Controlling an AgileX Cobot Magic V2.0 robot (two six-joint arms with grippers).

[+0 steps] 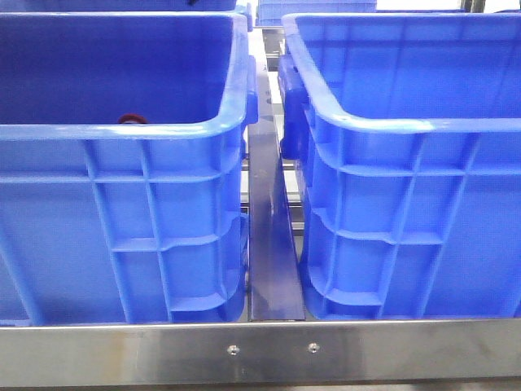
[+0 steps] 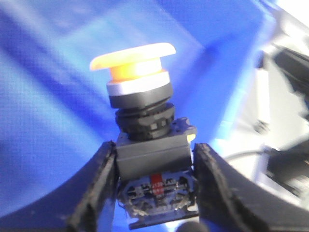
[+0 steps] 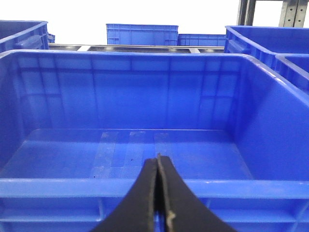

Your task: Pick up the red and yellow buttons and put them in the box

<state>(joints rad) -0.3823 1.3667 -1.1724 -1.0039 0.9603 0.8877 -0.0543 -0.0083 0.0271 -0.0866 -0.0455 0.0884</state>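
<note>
My left gripper (image 2: 154, 147) is shut on the yellow button (image 2: 137, 67). Its fingers (image 2: 104, 174) clamp the dark square body, and the yellow mushroom cap points away from the wrist. Blurred blue crate wall (image 2: 53, 96) lies behind it. A small dark red round edge, the red button (image 1: 133, 119), peeks over the near rim inside the left crate (image 1: 122, 204). My right gripper (image 3: 158, 157) is shut with nothing in it. It hangs in front of the near rim of an empty blue box (image 3: 145, 188). Neither gripper shows in the front view.
Two big blue crates fill the front view, the right crate (image 1: 407, 220) beside the left one, with a metal strip (image 1: 273, 244) in the gap and a steel rail (image 1: 269, 350) along the front. More blue crates (image 3: 142, 34) stand behind the box.
</note>
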